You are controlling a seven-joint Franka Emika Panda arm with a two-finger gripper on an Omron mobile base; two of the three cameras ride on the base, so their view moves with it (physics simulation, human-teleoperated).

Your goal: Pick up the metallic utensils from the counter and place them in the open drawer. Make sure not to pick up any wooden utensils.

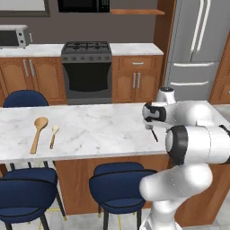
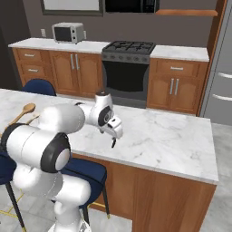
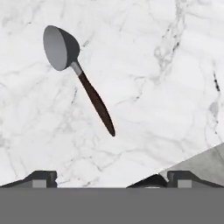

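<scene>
A metallic utensil [image 3: 83, 78] with a grey bowl and a dark brown handle lies flat on the white marble counter [image 3: 153, 52]. In the hand view it is just ahead of my gripper [image 3: 113, 179], whose fingers stand wide apart and empty above the slab. From the left base view the gripper [image 1: 149, 126] hovers over the counter [image 1: 99, 130] near its right end, with the dark handle [image 1: 154, 134] just below it. The two wooden utensils, a large spoon [image 1: 38, 132] and a small one [image 1: 54, 134], lie far to the left. The drawer is out of view.
Blue stools [image 1: 119, 186] stand along the counter's near side. The stove [image 1: 86, 67], wooden cabinets and fridge [image 1: 193, 49] line the back wall. In the hand view the counter's edge and the grey floor [image 3: 208, 159] show at lower right.
</scene>
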